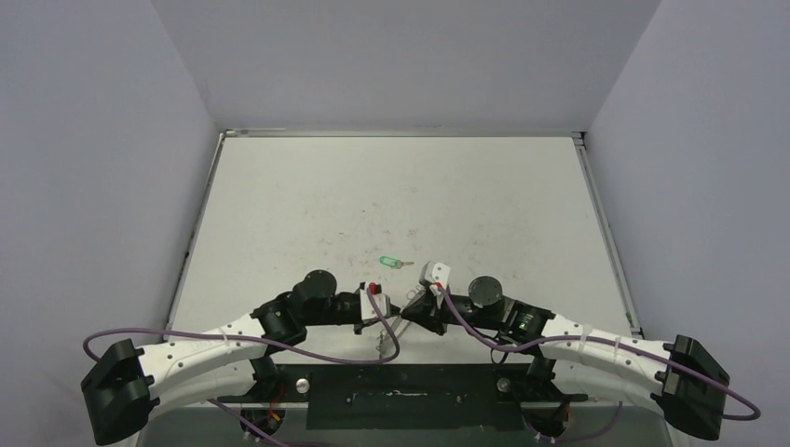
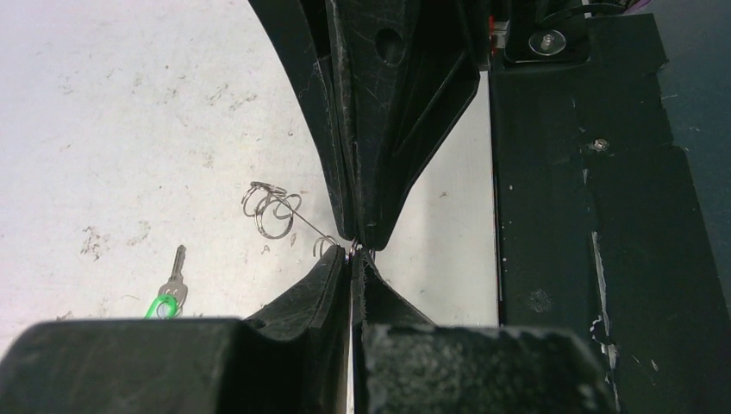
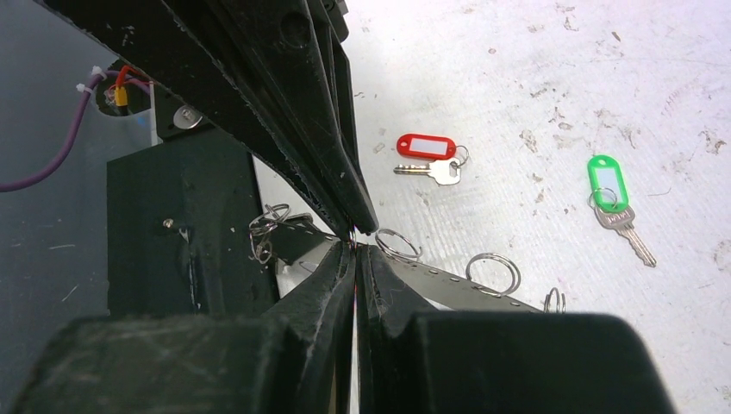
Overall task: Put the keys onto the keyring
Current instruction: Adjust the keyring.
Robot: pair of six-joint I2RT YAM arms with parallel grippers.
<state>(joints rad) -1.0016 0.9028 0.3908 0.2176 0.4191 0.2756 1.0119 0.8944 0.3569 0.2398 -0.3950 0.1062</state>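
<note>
A metal strip this thin is what worries me. Both pairs of jaws are closed tight, tip to tip. The keyring's flat metal strip runs straight into the spot where they meet. So I read the left jaws and the right jaws as both pinching it at almost the same point, well above the bench [image 1: 391, 186] near its front edge. I can follow the strip on both sides; some of its small rings [image 3: 493, 272] show clear of the tips.

The red key [image 3: 427, 157] lies loose on the bench just beyond the jaws. The green key [image 3: 610, 200] lies further out, apart from it. Neither is threaded.

Here are the risks as I judge them. With two grips so close together on so thin a strip, any pull in different directions could bend the strip or slide it out of one pair. It would then drop or spring aside. The tips look to be touching or nearly so, and a small sideways move may knock one pair against the other.

To fetch a key, one pair must let go. If the other grip is poor, the keyring swings, and the small rings may snag a tip or sweep a key away. The keys lie flat, so I'd go for the tag, not the blade.
</note>
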